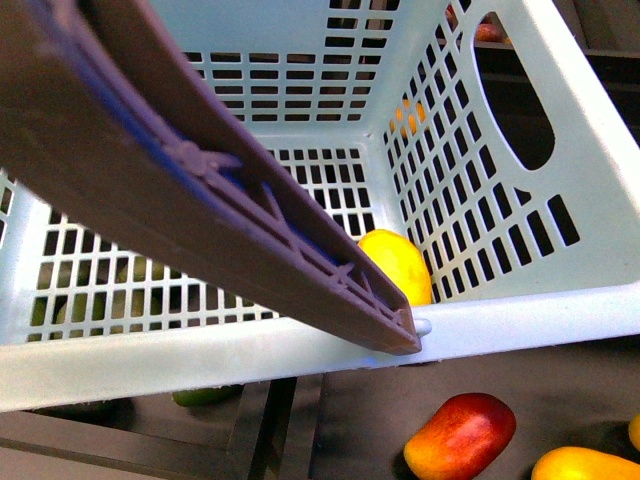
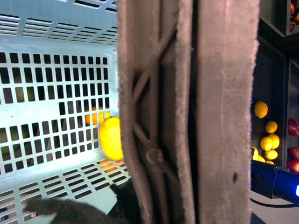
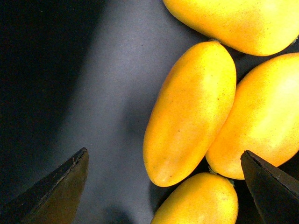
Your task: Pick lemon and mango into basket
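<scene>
Ahead, found the lemon (image 1: 397,262) inside the basket (image 1: 560,310), in the near right corner of its slotted base, long axis unreadable behind the brown handle (image 1: 220,170) slanting across, with a red-blushed mango (image 1: 462,435) below the rim. From the left wrist, saw the lemon (image 2: 111,138) by the slotted wall beside the handle (image 2: 187,112), and could not judge the left gripper (image 2: 81,205), only a dark blur. From the right wrist, saw the right gripper (image 3: 163,186) spread wide and empty over the mango (image 3: 191,112), flat on a dark grey surface (image 3: 93,93), long axis running in between the fingers, touching neighbouring mangoes (image 3: 266,116).
</scene>
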Tool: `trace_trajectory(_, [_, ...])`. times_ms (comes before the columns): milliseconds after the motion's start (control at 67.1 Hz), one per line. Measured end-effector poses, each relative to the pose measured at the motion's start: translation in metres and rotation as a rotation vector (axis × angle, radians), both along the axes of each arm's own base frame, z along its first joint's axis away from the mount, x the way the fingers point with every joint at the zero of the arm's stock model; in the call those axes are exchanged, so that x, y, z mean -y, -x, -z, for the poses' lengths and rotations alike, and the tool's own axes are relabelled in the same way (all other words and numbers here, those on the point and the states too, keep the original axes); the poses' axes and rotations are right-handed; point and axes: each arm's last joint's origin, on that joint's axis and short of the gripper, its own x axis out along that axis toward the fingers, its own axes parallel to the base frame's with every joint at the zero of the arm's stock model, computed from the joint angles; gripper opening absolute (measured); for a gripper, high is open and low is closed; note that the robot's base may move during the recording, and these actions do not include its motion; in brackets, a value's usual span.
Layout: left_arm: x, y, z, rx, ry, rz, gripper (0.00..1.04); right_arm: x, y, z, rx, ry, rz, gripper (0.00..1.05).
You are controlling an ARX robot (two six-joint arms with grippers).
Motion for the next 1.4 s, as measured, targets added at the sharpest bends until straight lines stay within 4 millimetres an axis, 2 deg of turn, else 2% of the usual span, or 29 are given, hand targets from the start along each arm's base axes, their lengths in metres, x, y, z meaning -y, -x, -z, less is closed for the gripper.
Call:
trace_trajectory(432, [0.0, 0.0, 0.0, 0.0, 0.0, 0.001, 0.14, 0.003, 0.006, 0.011, -0.031, -0.006, 0.028, 0.96])
trace_trajectory(939, [0.0, 0.0, 0.0, 0.0, 0.0, 0.001, 0.14, 0.013, 0.012, 0.034, -0.09, -0.015, 0.07, 0.96])
trace_trajectory(1402, [0.0, 0.0, 0.0, 0.0, 0.0, 0.001, 0.14, 0.02, -0.012, 0.043, -0.087, 0.019, 0.066, 0.96])
